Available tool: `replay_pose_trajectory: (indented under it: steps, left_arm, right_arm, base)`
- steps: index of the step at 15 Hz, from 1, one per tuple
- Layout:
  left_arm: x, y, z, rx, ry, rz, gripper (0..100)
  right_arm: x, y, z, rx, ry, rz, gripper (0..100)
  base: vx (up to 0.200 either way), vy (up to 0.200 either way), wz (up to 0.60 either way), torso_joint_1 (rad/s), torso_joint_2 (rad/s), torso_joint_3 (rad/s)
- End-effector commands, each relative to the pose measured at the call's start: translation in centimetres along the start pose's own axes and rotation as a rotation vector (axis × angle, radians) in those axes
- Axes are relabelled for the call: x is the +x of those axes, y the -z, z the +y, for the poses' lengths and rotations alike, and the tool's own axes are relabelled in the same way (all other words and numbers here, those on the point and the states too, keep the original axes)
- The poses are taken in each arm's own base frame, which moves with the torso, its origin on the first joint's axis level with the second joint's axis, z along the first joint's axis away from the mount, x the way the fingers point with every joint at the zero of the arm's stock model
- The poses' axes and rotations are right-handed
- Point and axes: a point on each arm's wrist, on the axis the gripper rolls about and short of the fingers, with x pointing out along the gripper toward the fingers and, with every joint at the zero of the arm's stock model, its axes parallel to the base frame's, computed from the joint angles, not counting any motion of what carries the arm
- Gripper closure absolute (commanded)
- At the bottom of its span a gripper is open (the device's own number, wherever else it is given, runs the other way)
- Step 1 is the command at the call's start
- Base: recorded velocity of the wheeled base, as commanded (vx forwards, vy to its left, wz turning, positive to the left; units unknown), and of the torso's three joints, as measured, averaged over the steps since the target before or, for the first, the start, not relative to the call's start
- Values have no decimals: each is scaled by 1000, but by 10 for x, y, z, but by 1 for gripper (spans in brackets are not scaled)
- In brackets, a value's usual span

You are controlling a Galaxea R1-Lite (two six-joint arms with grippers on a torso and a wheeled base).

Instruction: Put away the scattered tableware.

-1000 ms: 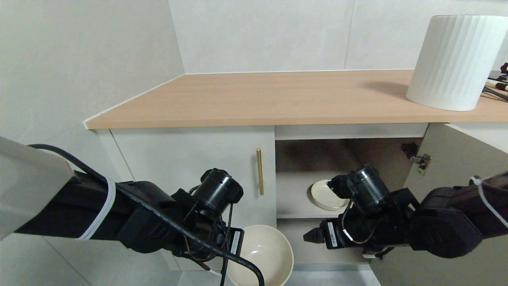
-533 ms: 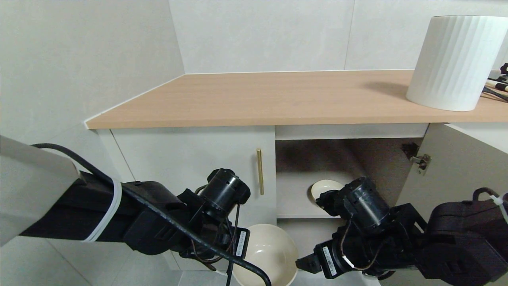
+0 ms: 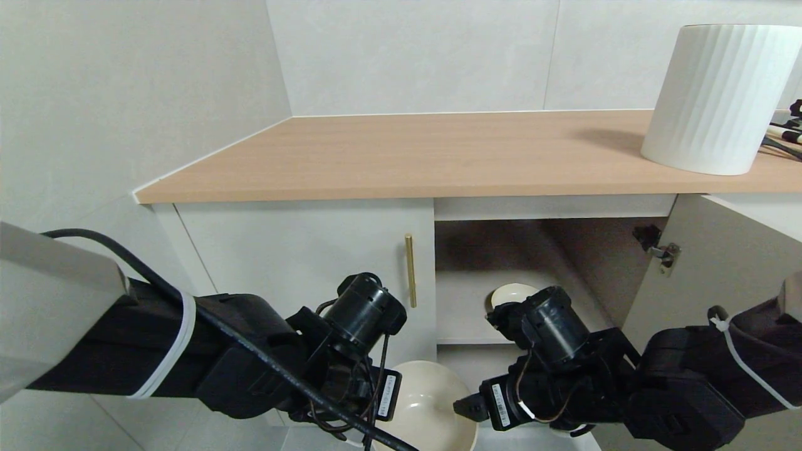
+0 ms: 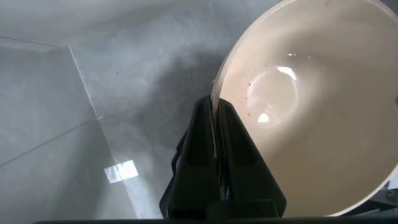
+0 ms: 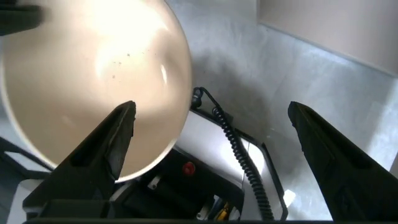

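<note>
One empty bowl [image 4: 298, 106] sits rim-pinched in the left pincer [image 4: 214, 115]; right pincer [image 5: 210, 112] gapes wide beside it; cabinet shelf [image 3: 460, 307] holds a dish [image 3: 512, 292].

The bowl [image 3: 429, 404] showed a smooth, glossy cream glaze, the countertop [image 3: 438, 156] matt wood grain, the cabinet handle [image 3: 410, 270] brass-coloured metal, the ribbed canister [image 3: 720, 94] matt white.

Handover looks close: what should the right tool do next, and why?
Probably ease the open right tool onto the free rim of the round cream bowl: the left tool pinches the opposite rim, and the open white cabinet lies on the right.
</note>
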Motion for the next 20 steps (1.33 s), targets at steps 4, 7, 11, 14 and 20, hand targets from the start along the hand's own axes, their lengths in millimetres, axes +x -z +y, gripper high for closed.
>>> replay_pose_trajectory:
  steps: [4,7,11,14,20]
  left_arm:
    - [-1,1,-1,3,4,-2,100]
    - [-2,1,-2,4,5,-3,100]
    - [-1,1,-3,6,5,0,100]
    - [0,2,-3,7,3,5,100]
    - [0,1,-3,3,5,1,100]
  right_arm:
    - [10,4,-1,1,11,26,0]
    - [11,2,-1,1,9,22,0]
    - [12,3,-1,4,11,26,100]
    - [12,3,-1,3,11,26,100]
    - [11,2,-1,3,10,23,100]
  base:
    - [0,0,0,0,0,0]
    - [0,0,0,0,0,0]
    - [0,0,0,0,0,0]
    - [0,0,0,0,0,0]
    - [0,0,0,0,0,0]
